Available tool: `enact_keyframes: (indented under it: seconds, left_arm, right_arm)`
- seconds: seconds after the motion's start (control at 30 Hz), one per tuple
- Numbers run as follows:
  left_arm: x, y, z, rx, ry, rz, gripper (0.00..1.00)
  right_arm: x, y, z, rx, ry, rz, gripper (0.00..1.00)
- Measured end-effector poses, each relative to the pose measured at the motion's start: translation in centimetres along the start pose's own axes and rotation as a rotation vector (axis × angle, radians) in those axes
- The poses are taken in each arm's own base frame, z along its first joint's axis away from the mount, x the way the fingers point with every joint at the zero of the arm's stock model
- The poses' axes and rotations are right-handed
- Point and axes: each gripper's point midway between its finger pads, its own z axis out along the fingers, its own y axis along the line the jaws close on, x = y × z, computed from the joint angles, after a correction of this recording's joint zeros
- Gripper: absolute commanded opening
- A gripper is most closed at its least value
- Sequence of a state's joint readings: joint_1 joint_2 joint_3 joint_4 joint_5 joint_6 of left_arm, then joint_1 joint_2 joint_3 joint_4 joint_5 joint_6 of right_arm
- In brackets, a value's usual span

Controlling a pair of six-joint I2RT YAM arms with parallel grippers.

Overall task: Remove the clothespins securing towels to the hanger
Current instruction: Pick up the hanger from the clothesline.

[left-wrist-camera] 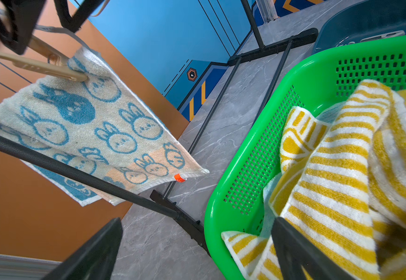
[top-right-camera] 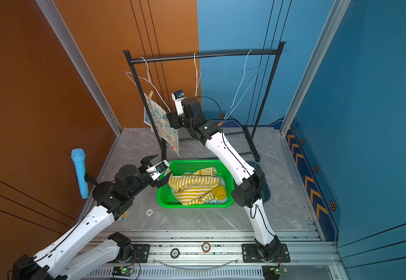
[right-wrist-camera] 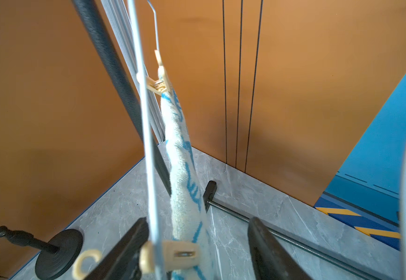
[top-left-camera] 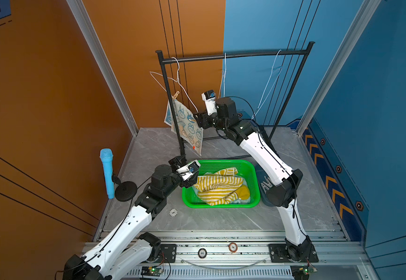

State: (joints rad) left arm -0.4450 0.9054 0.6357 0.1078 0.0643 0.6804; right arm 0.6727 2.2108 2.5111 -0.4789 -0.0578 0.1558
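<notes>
Seeing my right gripper (right-wrist-camera: 197,219) spread around a clothespin (right-wrist-camera: 172,254), unpinched; left gripper (left-wrist-camera: 197,219) gapes over the basket (left-wrist-camera: 245,145) rim.

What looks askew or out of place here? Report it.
The bunny towel hangs slanted: its hanger tilts steeply on the rack, leaving the upper clothespin well above the lower clothespin. The striped towel lies crumpled in the green basket, which suits the job.
</notes>
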Motion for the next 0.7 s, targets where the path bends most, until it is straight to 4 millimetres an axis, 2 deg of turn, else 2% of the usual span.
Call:
enact_keyframes:
  seconds: [0.27, 0.7]
  left_arm:
    - [0.25, -0.19, 0.19, 0.007, 0.009, -0.002, 0.98]
    - [0.34, -0.38, 0.27, 0.017, 0.010, -0.003, 0.98]
  right_arm:
    - [0.02, -0.45, 0.24, -0.007, 0.000, 0.027, 0.37]
    - [-0.62, 0.24, 0.19, -0.045, -0.023, 0.026, 0.14]
